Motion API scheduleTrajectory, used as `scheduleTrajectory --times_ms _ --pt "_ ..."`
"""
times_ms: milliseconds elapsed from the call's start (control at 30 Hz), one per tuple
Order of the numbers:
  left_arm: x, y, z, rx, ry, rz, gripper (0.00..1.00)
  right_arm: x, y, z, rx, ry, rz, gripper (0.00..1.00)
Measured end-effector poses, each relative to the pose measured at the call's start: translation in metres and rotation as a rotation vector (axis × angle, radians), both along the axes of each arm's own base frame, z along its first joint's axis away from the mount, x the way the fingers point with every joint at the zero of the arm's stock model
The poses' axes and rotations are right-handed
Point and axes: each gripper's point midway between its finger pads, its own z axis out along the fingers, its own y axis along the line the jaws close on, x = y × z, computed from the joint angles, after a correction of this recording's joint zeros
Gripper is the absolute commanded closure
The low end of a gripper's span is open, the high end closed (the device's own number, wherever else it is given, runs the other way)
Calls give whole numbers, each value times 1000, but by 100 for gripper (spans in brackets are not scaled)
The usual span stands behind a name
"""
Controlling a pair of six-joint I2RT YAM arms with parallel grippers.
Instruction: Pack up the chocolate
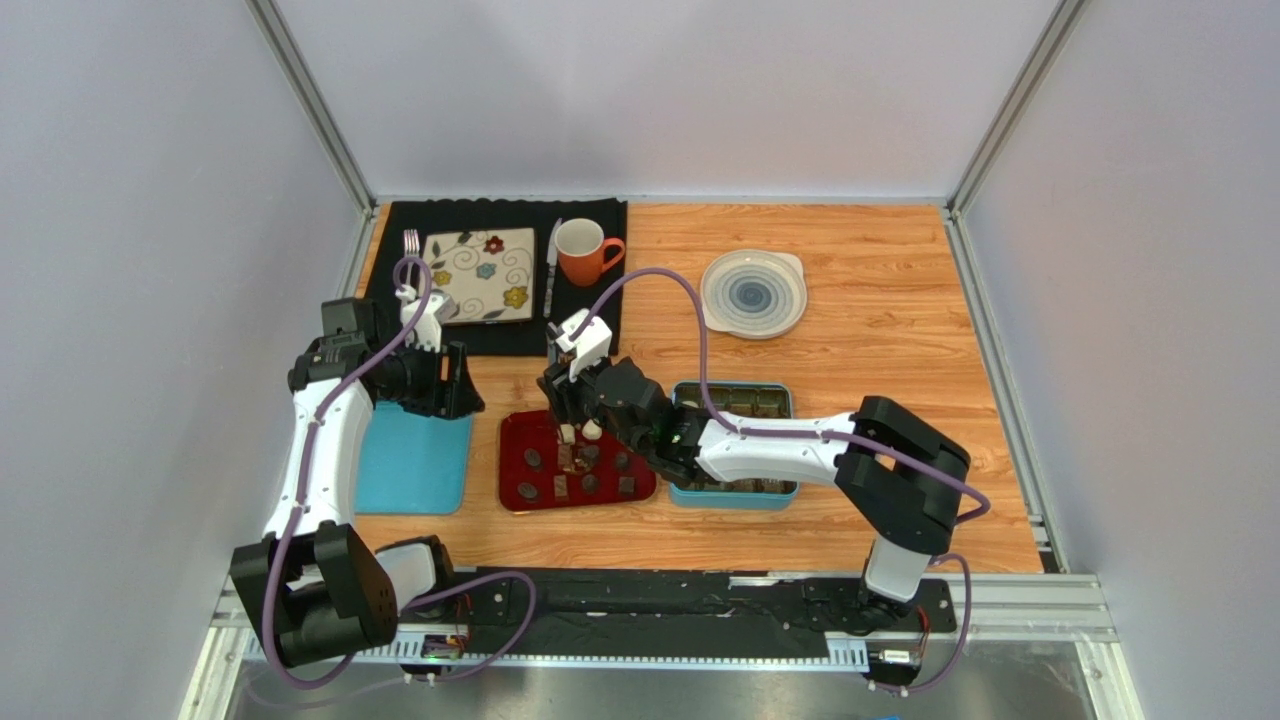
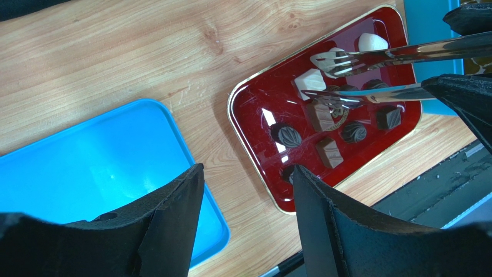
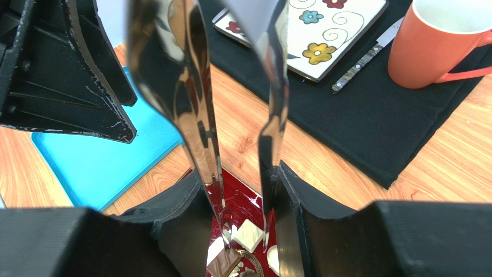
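Note:
Several bonbons lie on a red tray: a white square chocolate, a white oval one and several brown ones. My right gripper is shut on metal tongs, whose tips stand apart on either side of the white square chocolate. Whether the tips touch it is unclear. The teal box with its brown insert lies right of the tray. My left gripper is open and empty, between the blue lid and the tray.
A black mat at the back left holds a patterned plate, a fork, a knife and an orange mug. A round white dish sits at the back right. The blue lid lies left of the tray.

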Motion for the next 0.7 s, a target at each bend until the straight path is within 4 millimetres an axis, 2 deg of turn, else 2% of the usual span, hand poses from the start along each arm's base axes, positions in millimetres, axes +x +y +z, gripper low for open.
scheduleTrajectory --times_ms 300,700 --pt "0 0 0 0 0 0 33 0 2 -9 -2 20 -4 56" --pt "0 0 0 2 -1 -2 33 0 4 -11 15 36 -6 57"
